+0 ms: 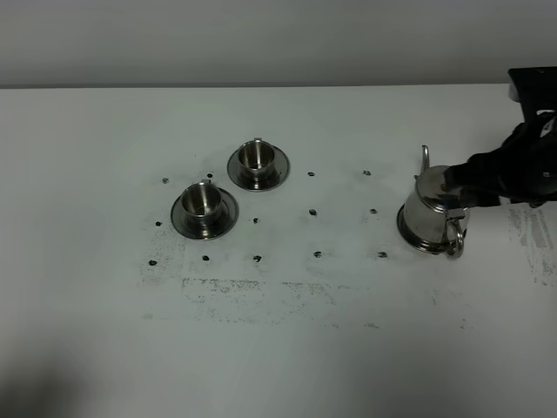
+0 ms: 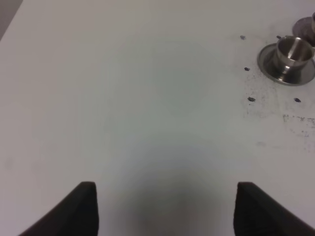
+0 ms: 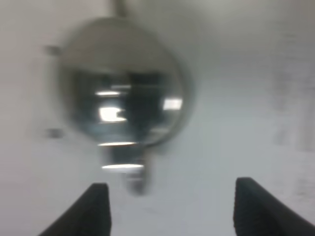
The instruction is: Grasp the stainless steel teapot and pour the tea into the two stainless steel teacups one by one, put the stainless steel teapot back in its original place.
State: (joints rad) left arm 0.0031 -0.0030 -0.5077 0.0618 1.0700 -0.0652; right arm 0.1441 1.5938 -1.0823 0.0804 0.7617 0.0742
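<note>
The stainless steel teapot [image 1: 431,213] stands upright at the right of the white table, on its own flared base. Its spout points to the far side and its loop handle [image 1: 454,240] to the near side. My right gripper [image 1: 459,185] is open beside the pot's upper right; in the blurred right wrist view the pot [image 3: 123,83] lies ahead of the open gripper [image 3: 170,206]. Two steel teacups [image 1: 203,201] [image 1: 256,156] sit on saucers at centre left. My left gripper [image 2: 165,206] is open and empty over bare table, with one cup [image 2: 293,53] far off.
Small black marks [image 1: 312,212] dot the table between the cups and the teapot. A scuffed grey patch [image 1: 261,292] runs along the near middle. The table's far edge [image 1: 261,86] meets a grey wall. The left arm is out of the exterior view.
</note>
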